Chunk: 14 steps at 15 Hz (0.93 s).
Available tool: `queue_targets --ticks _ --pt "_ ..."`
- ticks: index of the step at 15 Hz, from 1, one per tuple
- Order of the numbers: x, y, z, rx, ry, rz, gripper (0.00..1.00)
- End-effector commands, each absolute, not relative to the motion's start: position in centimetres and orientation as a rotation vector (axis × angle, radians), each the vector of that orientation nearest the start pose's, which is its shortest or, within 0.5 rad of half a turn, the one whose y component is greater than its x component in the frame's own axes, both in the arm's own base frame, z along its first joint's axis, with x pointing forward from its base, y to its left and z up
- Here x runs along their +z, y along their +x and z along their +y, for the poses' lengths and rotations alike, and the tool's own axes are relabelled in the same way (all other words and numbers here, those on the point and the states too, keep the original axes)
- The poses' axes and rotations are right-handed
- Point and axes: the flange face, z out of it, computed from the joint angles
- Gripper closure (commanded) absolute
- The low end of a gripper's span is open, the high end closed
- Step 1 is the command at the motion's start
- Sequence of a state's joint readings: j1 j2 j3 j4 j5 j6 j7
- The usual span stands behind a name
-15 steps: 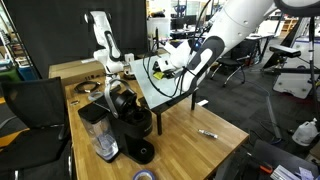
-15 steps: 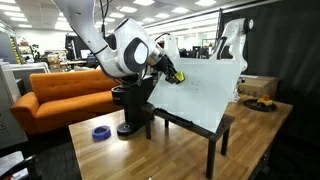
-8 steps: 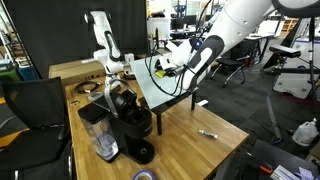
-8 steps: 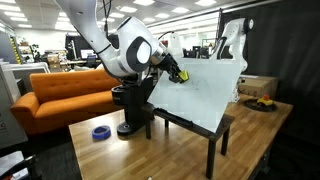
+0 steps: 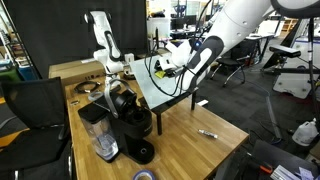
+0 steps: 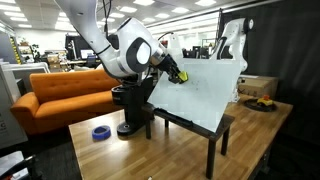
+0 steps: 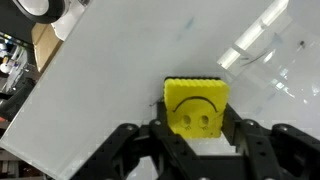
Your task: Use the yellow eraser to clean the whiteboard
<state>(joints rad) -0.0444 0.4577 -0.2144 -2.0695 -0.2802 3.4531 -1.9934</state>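
So, your gripper (image 7: 195, 128) is clamped on the yellow eraser (image 7: 196, 103), seemingly flat against the whiteboard (image 6: 205, 95) at its upper left, and nearly all that surface lies right of it and below.

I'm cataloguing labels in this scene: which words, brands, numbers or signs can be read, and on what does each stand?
Words, brands, numbers: none can be read in any view.
A smiley face, a drawing without text: on the yellow eraser, wrist view.
Faint marks on the whiteboard: too faint to read.
Coffee machine: any label is too small to tell.
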Motion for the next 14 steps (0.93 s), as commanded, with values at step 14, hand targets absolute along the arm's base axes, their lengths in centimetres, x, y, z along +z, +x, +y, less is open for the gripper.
queue_targets --ticks 14 --pt "29.4 63.1 -9.8 0.337 1.068 2.018 0.71"
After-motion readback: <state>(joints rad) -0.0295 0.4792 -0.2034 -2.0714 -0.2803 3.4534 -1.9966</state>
